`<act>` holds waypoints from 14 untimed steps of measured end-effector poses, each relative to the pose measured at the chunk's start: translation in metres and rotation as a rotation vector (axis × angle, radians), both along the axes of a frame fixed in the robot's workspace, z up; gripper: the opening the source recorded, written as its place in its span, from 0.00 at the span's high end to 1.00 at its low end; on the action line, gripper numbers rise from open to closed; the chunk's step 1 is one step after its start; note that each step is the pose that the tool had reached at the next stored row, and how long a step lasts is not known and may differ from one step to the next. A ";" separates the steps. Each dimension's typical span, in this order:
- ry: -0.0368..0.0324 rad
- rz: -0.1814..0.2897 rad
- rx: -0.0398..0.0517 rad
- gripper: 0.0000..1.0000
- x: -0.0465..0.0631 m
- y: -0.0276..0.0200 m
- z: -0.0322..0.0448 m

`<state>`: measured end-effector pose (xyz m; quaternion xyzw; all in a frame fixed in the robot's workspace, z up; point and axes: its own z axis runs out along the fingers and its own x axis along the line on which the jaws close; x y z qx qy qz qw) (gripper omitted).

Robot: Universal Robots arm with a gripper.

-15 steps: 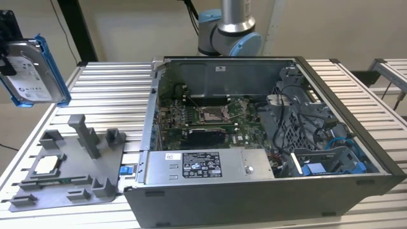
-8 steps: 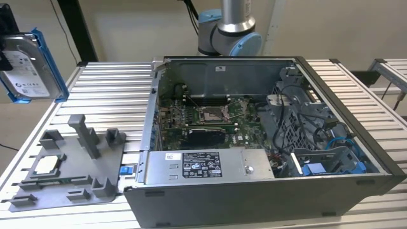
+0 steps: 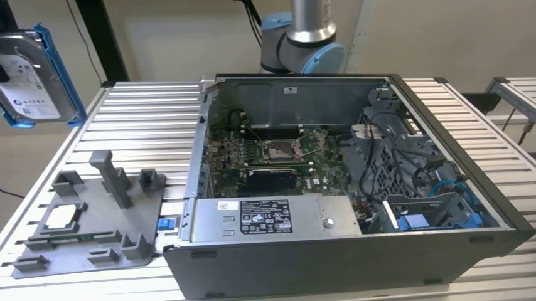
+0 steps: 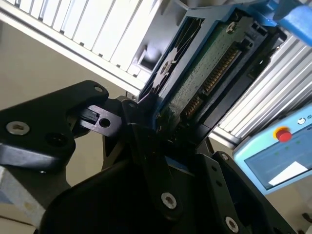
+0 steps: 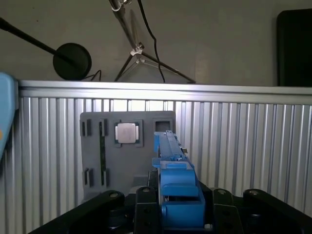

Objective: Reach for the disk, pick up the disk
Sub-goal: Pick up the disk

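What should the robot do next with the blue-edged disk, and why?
Probably just hold steady: the black gripper is shut on the silver-grey hard drive with a blue plastic frame, already lifted clear of the ribbed metal table.

The disk (image 3: pixel 34 75) — partly off-frame

One disk (image 3: pixel 34 75), one chip (image 3: pixel 63 217), one case (image 3: pixel 335 266).

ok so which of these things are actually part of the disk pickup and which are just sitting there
In the job:
the disk, held up off the table
the gripper, shut on it

Lying about:
open computer case
grey metal box inside it
grey holder tray
square chip on the tray
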<state>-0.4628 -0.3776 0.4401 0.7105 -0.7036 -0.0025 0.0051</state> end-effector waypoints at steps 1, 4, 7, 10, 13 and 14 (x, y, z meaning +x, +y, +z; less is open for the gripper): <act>-0.0001 0.000 0.0000 1.00 0.000 0.0000 0.0018; -0.0001 0.000 0.0001 1.00 0.000 0.0000 0.0072; -0.0001 0.000 0.0000 1.00 0.000 0.0000 0.0124; -0.0001 0.000 0.0001 1.00 0.000 0.0000 0.0173; -0.0001 0.000 0.0001 1.00 0.000 0.0000 0.0216; -0.0001 0.000 0.0001 1.00 0.000 0.0000 0.0227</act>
